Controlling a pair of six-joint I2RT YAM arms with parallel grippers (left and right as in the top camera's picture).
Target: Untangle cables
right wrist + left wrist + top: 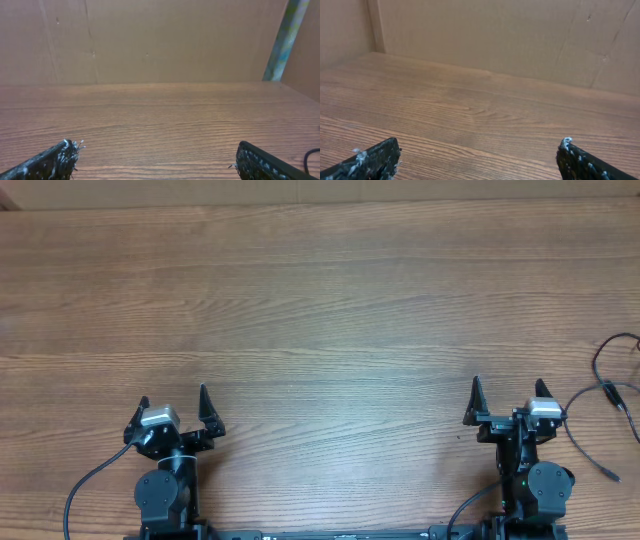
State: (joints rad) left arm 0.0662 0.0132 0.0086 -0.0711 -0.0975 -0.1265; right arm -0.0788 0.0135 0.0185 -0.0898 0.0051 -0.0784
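As we look down from above, our left gripper (174,395) sits at the near edge of the table (320,290). Its two fingers stand wide apart and hold nothing. Our right gripper (508,383) is at the same near edge, well apart from the left one. Its jaws are also spread wide and they grip nothing. Both wrist views agree with this: between the dark fingertips (375,157) we see only the wood of the table.

The cables (608,390) lie to the right of the right gripper, near it but not touching it, close to the right border of the overhead view. They are thin and black, loosely looped. One strand curves toward the near edge and ends in a small plug (612,476), while another runs out of the picture. In the right wrist view a short black cord (307,161) shows at the low right corner, just beside the right finger; we cannot tell if they touch.

Farther away the wooden top runs to a brown cardboard wall (495,35).
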